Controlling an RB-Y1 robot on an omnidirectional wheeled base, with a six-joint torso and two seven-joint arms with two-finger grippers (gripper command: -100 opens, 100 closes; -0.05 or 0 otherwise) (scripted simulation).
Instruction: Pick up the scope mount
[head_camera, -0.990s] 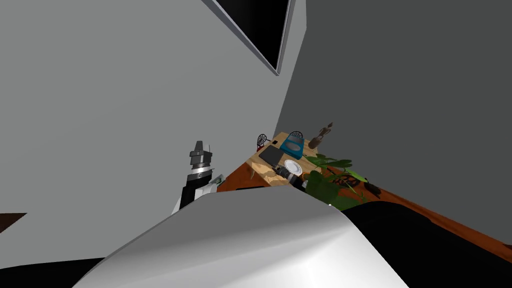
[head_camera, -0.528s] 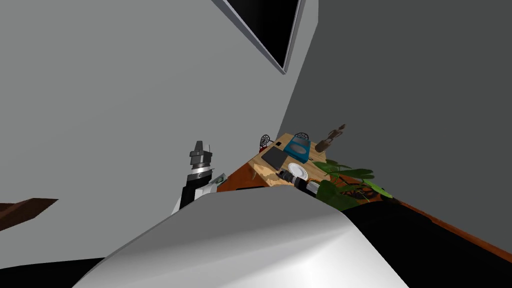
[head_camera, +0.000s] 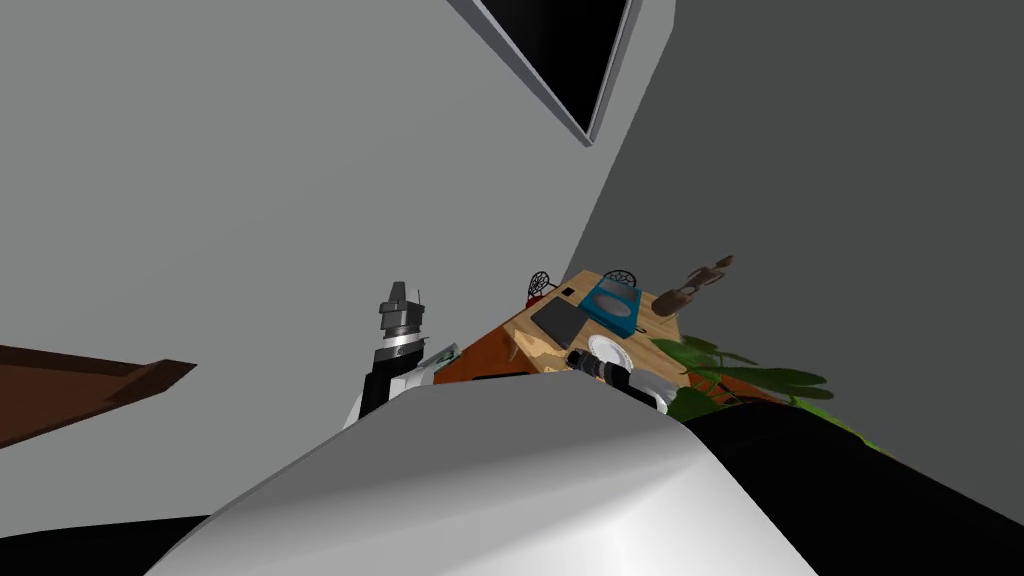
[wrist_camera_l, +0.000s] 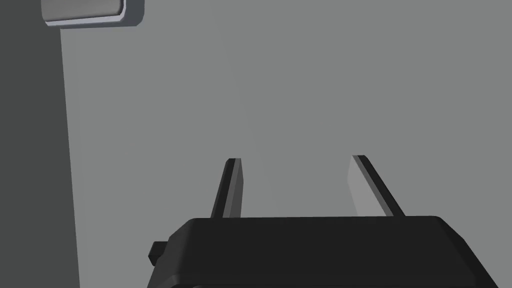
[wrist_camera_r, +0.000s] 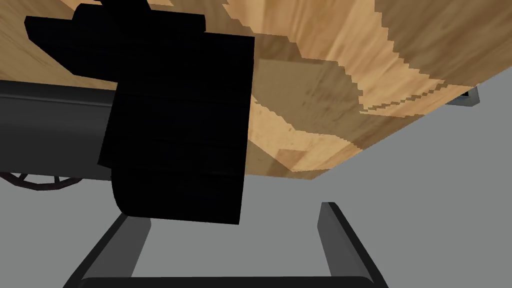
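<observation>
On the desk (wrist_camera_r: 350, 60), a black scope mount (wrist_camera_r: 180, 125) sits just ahead of the right end effector (wrist_camera_r: 231, 214), whose fingers are apart.
My head camera has swung since a second ago; the right end effector stays at the desk. The left end effector (wrist_camera_l: 295, 158), fingers apart, is raised beside the desk. A teal box (head_camera: 610, 305) is on the desk, contents unclear.

Turn: my own view swung | table (head_camera: 527, 335) now further right | brown surface (head_camera: 70, 385) wider at left
</observation>
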